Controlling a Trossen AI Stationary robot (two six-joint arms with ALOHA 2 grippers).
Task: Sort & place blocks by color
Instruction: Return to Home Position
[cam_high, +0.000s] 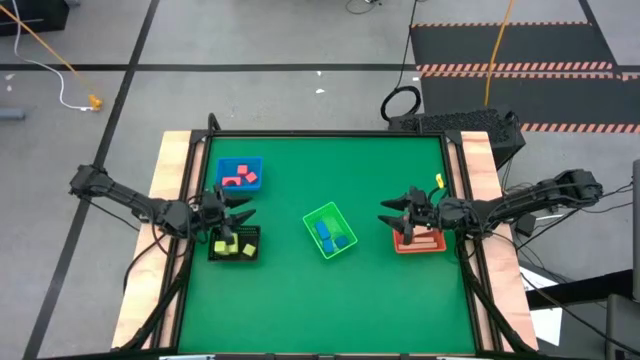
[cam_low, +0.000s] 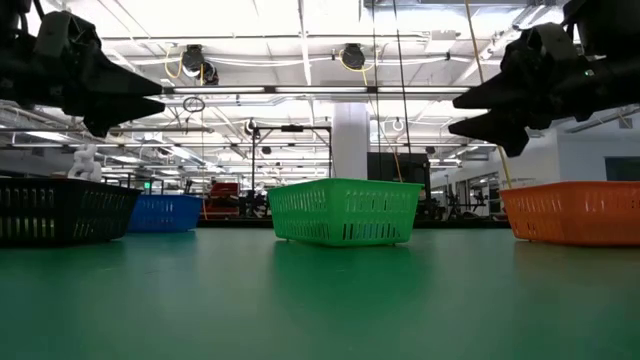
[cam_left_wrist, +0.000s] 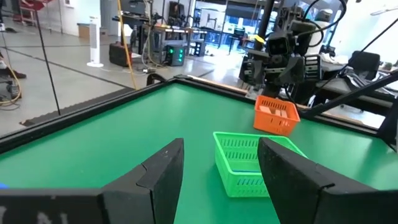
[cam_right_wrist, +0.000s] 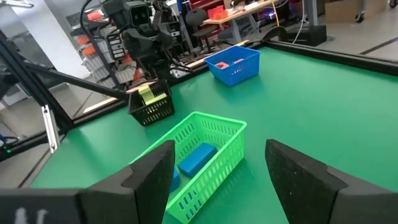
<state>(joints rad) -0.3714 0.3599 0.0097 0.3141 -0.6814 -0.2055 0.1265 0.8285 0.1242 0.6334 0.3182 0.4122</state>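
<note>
Green bench (cam_high: 320, 300) carries four bins. Left tool (cam_high: 247, 209), fingers apart, hangs between the blue bin (cam_high: 221, 165) of pink blocks (cam_high: 240, 178) and the black bin (cam_high: 252, 250) of yellow blocks (cam_high: 228, 246). Blue blocks (cam_high: 332, 236) lie in the green bin (cam_high: 312, 218) at the middle. Right tool (cam_high: 386, 213), fingers apart, hangs by the orange bin (cam_high: 425, 246).
</note>
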